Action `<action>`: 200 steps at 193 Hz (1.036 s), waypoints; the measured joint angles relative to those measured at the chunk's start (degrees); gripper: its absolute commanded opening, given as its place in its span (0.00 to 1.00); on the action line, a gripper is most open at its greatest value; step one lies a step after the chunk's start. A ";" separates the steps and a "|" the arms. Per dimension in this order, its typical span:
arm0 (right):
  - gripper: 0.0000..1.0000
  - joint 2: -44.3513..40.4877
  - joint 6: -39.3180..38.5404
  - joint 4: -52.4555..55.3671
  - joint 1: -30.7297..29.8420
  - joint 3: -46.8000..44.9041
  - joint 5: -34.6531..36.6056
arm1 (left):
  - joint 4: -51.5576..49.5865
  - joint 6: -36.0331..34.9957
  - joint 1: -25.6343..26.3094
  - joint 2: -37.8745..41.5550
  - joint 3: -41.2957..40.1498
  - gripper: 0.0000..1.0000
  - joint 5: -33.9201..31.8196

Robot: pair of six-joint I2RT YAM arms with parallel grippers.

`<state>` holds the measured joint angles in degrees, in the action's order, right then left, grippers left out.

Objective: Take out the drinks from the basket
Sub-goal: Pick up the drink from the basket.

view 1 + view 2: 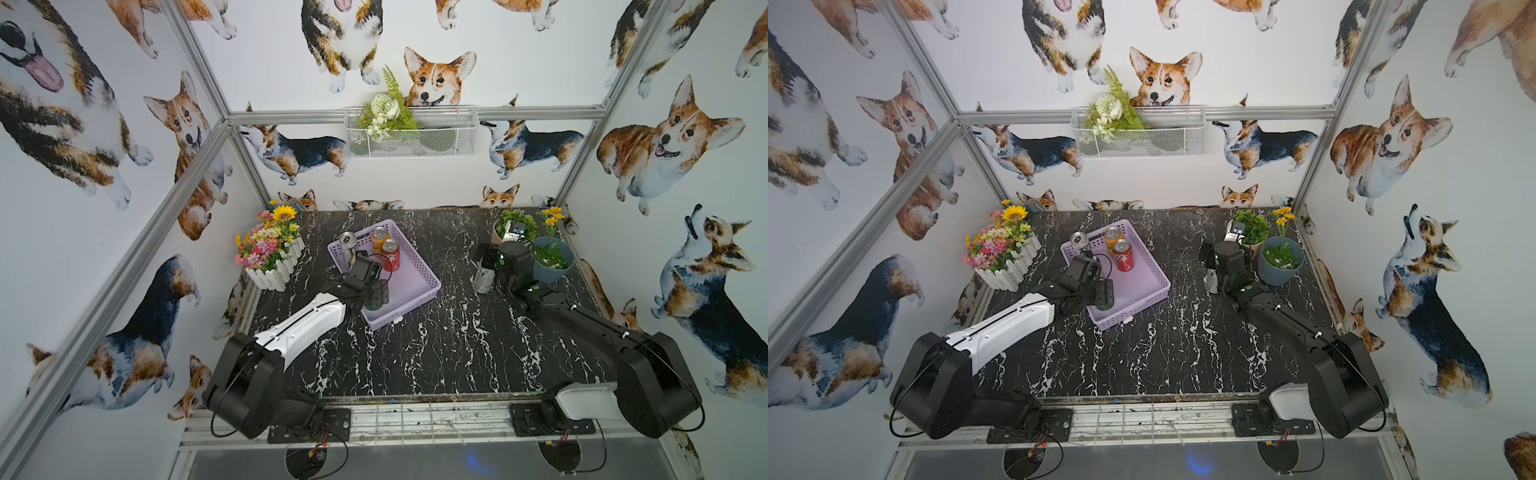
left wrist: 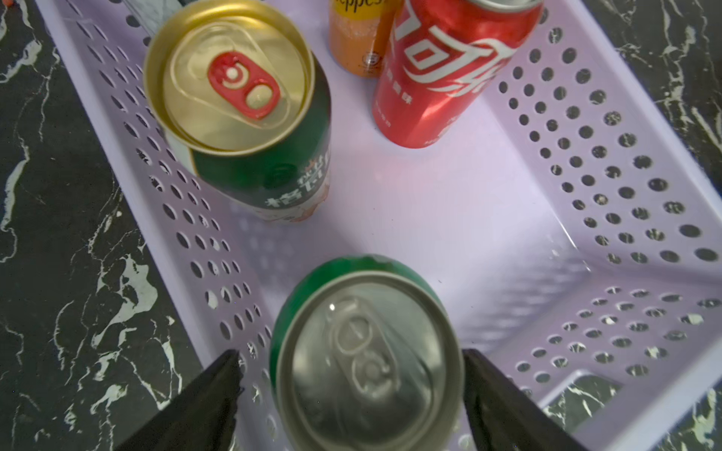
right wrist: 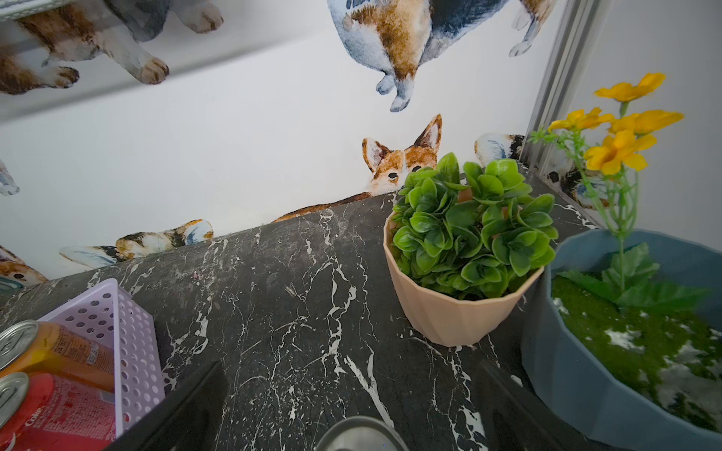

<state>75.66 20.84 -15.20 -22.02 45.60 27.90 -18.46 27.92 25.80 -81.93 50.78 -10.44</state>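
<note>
Jaws on the left arm (image 1: 303, 324) straddle an upright green can (image 2: 363, 363) in the near corner of the lavender basket (image 2: 586, 175), spread, a gap showing on one side, not yet clenched; its long axis runs straight up between them. Jaws on the right arm (image 1: 582, 320) hang spread above a silver-white can (image 1: 483, 279) on the black marbled desk (image 1: 415, 353), which offers bare room near the basket

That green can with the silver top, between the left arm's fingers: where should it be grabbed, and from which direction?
Grip the green can by its round side wall just below the rim, coming straight down from above. It stands upright close to a wall of the basket, so a sideways approach looks blocked; the left fingers stand either side of it.
</note>
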 measured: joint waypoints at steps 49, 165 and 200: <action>1.00 -0.63 0.00 -0.07 0.00 -0.92 0.00 | 4.98 1.25 -0.79 -1.68 -1.46 0.89 1.92; 1.00 -1.79 -0.04 -1.60 0.02 -2.75 0.59 | 8.26 2.27 1.46 -5.44 -1.36 0.45 -3.19; 1.00 -1.75 -0.02 -1.73 0.02 -2.84 0.59 | 7.21 2.49 2.60 -5.44 -0.90 0.00 -4.11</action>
<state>73.91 20.82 -16.93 -22.00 42.76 28.49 -11.25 30.41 28.40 -87.37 49.89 -14.55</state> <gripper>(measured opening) 0.996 0.667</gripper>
